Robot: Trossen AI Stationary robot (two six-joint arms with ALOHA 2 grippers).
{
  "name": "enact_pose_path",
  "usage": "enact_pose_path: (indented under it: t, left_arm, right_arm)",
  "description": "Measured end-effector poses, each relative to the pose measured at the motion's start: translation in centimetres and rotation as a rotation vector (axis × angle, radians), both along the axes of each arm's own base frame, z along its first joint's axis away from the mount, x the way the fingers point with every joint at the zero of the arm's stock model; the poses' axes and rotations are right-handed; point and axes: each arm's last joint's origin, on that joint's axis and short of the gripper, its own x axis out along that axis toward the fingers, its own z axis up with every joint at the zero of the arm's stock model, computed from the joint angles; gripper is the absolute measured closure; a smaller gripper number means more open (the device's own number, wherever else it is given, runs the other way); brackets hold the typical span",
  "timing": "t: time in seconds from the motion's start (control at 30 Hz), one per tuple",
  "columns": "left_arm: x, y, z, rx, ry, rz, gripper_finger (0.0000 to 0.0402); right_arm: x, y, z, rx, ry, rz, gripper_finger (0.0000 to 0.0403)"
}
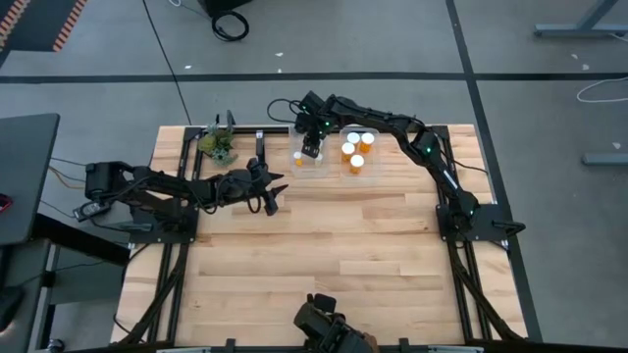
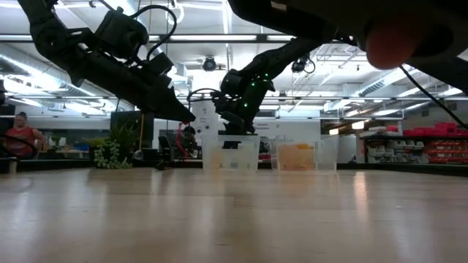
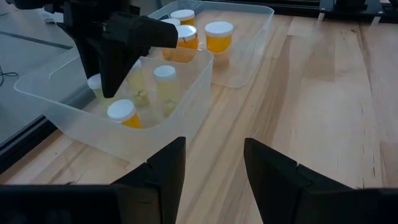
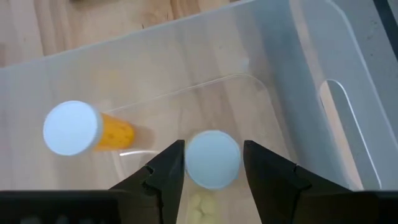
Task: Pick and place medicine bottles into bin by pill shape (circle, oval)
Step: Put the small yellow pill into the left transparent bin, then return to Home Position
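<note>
Left gripper (image 1: 273,193): we log it hovering over bare table, fingers apart, empty.
Left bin (image 1: 297,164): we count four bottles inside; right gripper (image 4: 211,163) brackets one white-capped bottle (image 4: 212,158); whether grasped we cannot tell.
Right bin (image 1: 375,155): four bottles (image 1: 357,162).

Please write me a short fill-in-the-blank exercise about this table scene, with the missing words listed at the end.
1. The right pincer is reaching down into a clear plastic ____, the left bin.
2. Between its fingers stands a bottle with a ____ cap.
3. The left pincer hangs over the bare table and its fingers are ____.
4. The bottles in the right bin are filled with ____ pills.

Missing words: bin; white; open; orange
</note>
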Motion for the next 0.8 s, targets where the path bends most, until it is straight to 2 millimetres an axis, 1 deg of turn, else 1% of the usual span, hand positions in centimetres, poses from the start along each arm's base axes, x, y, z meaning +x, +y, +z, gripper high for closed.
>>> enact_pose_path:
  t: [0.4,0.8]
  left_arm:
    - [0.00,0.00,0.00,0.000,0.001,0.000,0.0230]
    - [0.00,0.00,-0.01,0.000,0.001,0.000,0.0230]
  right_arm:
    - [0.04,0.08,0.00,0.018,-0.013,0.022,0.0230]
    - [0.04,0.08,0.00,0.018,-0.013,0.022,0.0198]
